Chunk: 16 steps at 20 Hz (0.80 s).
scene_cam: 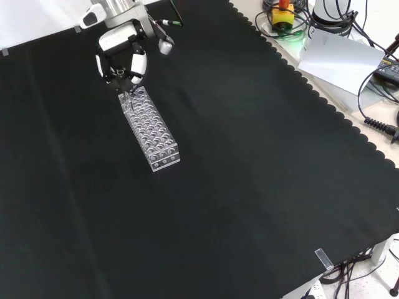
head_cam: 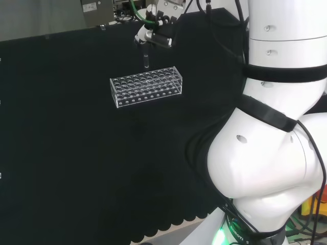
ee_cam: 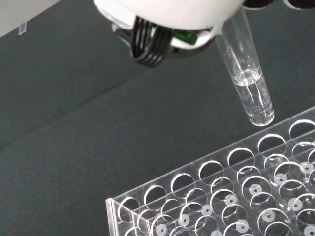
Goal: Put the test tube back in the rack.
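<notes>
Overhead, fingers pinch test tube above clear rack; black cloth covers bench.

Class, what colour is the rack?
The rack is clear, colourless plastic with rows of round holes; the wrist view shows it best.

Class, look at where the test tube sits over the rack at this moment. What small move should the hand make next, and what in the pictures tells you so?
Probably a small sideways shift, then a slow descent. The hand holds the test tube roughly upright, its tip above the rack near the edge row of holes, not yet inside any. The wrist view suggests the tip sits just off a hole, so centring first seems wise.
</notes>
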### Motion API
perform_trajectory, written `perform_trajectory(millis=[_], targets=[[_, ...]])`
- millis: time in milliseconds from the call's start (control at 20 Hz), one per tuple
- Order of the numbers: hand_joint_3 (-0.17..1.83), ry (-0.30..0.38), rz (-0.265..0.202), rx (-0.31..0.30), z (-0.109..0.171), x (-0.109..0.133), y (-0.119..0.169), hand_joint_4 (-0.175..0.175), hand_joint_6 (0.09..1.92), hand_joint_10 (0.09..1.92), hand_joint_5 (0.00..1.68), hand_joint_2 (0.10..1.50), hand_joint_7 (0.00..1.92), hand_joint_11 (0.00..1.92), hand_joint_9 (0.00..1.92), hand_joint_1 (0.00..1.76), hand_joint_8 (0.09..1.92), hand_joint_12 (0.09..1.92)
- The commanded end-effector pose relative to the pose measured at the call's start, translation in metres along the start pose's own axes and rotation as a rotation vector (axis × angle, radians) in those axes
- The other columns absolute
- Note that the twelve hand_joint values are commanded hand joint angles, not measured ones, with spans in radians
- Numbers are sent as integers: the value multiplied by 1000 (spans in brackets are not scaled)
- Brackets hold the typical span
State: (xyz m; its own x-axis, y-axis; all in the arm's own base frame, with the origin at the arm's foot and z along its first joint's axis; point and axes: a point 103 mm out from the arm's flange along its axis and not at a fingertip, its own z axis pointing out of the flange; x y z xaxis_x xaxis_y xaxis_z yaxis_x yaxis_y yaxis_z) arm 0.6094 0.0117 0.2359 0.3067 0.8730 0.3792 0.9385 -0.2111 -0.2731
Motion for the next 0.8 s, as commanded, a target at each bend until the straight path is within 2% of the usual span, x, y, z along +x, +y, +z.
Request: perform_trajectory(millis=[50,300,800], targets=[[602,11,15,10,3,-6,2,-175,543,407,1324,672,1774,1209,1626,1225,341,929],[602,55,22,30,7,-12,2,-175,544,407,1324,672,1777,1208,1628,1225,342,929],[603,78,29,60,23,-12,6,-175,544,407,1323,672,1780,1207,1629,1225,343,928]])
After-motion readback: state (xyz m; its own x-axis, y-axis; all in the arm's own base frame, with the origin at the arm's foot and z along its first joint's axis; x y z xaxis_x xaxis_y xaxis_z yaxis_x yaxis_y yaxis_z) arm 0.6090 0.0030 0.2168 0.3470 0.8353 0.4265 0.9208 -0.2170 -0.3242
